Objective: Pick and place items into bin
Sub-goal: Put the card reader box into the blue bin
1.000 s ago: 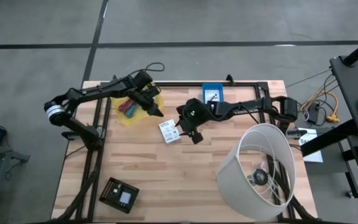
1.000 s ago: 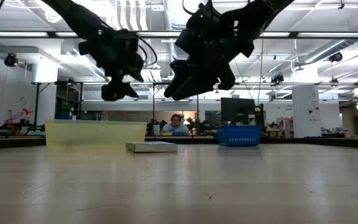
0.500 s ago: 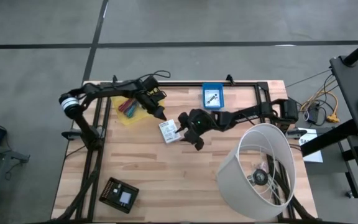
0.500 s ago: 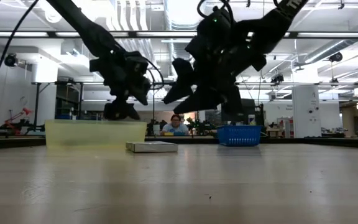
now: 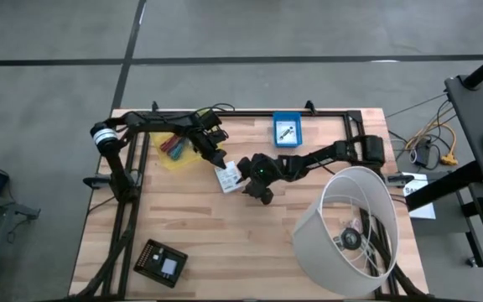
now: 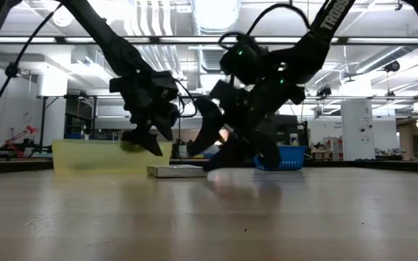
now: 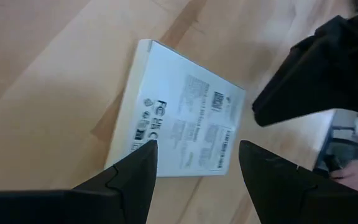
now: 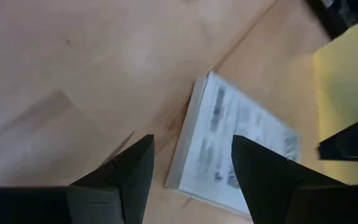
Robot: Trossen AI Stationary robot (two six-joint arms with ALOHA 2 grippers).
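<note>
Black device (image 5: 160, 262): near corner of the table (image 5: 225, 243), well apart from the work; not an item to bin.
Lampshade (image 5: 350, 231): on its side at the table's right, also left alone.
Right gripper (image 5: 252, 186): low over the wood just beside the packet's right edge; jaws part open with nothing between them, as the right wrist view shows.
Packet (image 5: 228, 176): white printed box lying flat on the table, between the two grippers, not yet lifted.
Left gripper (image 5: 217, 158): hangs at the packet's far left edge, next to the yellow bin; jaws parted and empty, the packet (image 7: 179, 118) lying below its fingers (image 7: 129, 180).
Yellow bin (image 5: 174, 148): already holds several slim coloured items.
Blue bin (image 5: 287, 129): at the far edge, with a small item inside.
Progress: judging by the filled bin, most items seem done; the packet looks to be the one left, and which gripper will take it cannot be told.
</note>
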